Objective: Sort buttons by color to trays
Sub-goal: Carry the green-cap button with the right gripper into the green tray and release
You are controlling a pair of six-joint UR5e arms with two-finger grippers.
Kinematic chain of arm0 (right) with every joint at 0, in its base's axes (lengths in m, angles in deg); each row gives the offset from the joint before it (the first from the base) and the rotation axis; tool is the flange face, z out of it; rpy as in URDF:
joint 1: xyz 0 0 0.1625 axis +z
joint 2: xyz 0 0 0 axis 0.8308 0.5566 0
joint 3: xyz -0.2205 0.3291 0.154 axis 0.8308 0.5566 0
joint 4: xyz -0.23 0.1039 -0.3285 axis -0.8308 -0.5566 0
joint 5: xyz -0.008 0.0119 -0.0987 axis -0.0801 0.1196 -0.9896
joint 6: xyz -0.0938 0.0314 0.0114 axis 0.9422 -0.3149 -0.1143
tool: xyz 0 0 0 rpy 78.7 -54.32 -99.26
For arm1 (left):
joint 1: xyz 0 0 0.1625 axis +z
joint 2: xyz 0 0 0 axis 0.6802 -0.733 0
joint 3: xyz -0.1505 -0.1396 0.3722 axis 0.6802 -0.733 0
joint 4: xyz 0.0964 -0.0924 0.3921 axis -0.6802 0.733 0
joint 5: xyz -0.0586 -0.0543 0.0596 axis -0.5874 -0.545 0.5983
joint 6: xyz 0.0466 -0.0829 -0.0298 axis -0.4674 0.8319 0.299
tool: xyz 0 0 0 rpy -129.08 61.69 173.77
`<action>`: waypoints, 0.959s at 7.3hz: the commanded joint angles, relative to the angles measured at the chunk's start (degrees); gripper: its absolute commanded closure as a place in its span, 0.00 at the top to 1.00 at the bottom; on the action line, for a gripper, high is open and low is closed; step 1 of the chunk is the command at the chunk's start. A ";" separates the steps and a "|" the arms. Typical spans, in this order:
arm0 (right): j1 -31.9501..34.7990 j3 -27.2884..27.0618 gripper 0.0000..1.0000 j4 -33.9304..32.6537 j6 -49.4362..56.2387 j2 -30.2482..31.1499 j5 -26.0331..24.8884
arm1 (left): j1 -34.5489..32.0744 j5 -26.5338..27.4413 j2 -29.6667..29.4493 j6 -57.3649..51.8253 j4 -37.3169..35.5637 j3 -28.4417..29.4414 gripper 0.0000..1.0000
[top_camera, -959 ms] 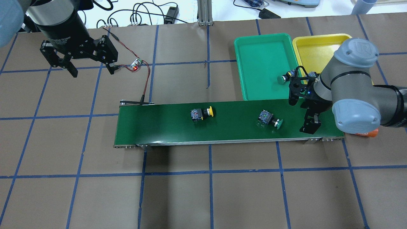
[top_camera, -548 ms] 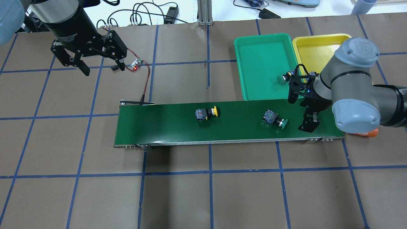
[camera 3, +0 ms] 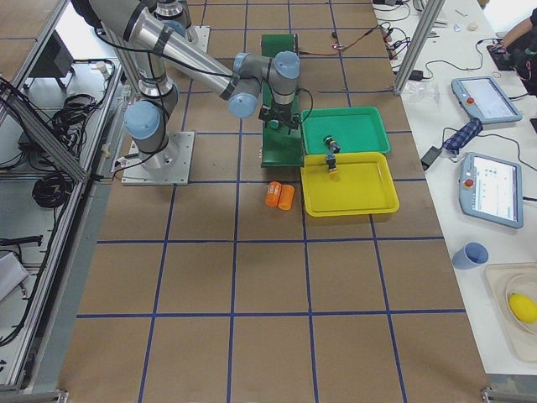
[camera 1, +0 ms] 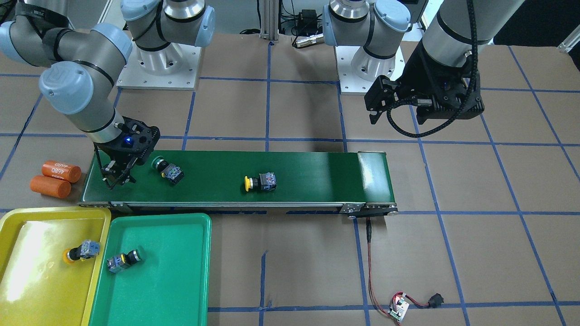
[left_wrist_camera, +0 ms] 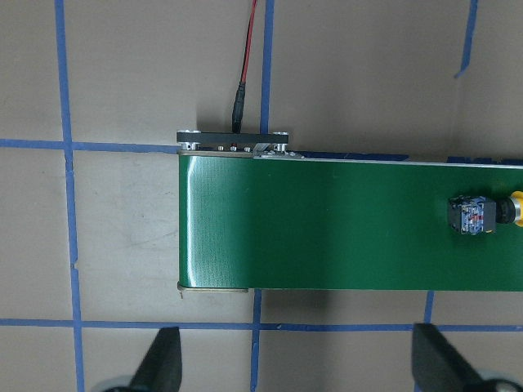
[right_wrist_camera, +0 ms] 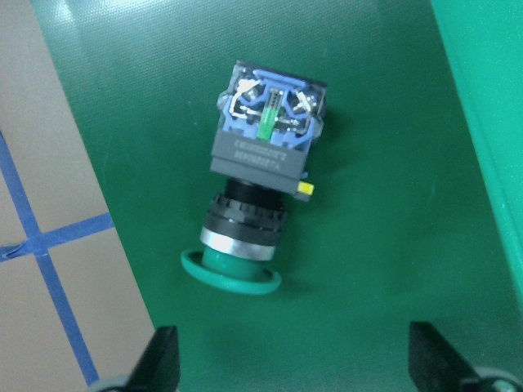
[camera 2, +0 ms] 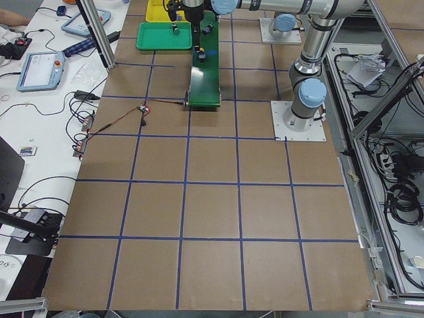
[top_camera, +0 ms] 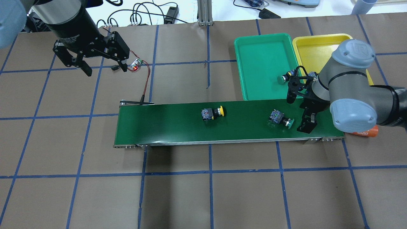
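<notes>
Green-capped button (right_wrist_camera: 257,192) on the conveyor belt (top_camera: 171,124): I'd centre my wide-open right tool (top_camera: 298,112) over its contact block (right_wrist_camera: 270,135), probably steadiest.

brown table (camera 1: 290,262) taped in blue squares carries a green conveyor belt (camera 1: 317,174), green tray (camera 1: 181,280) touching yellow tray (camera 1: 31,271), two orange cylinders (camera 1: 56,179), and seemingly a small circuit board (camera 1: 398,310).

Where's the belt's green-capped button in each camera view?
Front-facing: green-capped button at belt's left end.
Overhead: button at belt's right end.
Exterior left: too small to tell.
Exterior right: cannot tell.
Left wrist: not in it.
Right wrist: centre.
Landmark: green tray beside that belt end.
</notes>
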 commanded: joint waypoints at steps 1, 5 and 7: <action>0.00 -0.06 1.00 0.18 -1.93 -0.30 0.02 | -0.05 0.08 0.05 -0.01 -0.08 -0.18 1.00; 0.79 -0.06 0.76 0.09 -1.15 -0.65 0.37 | -0.05 0.17 -0.30 -0.01 -0.61 -0.18 1.00; 0.79 -0.06 0.19 0.09 0.25 -0.65 -0.24 | -0.05 0.17 -0.39 0.26 -0.61 -0.18 1.00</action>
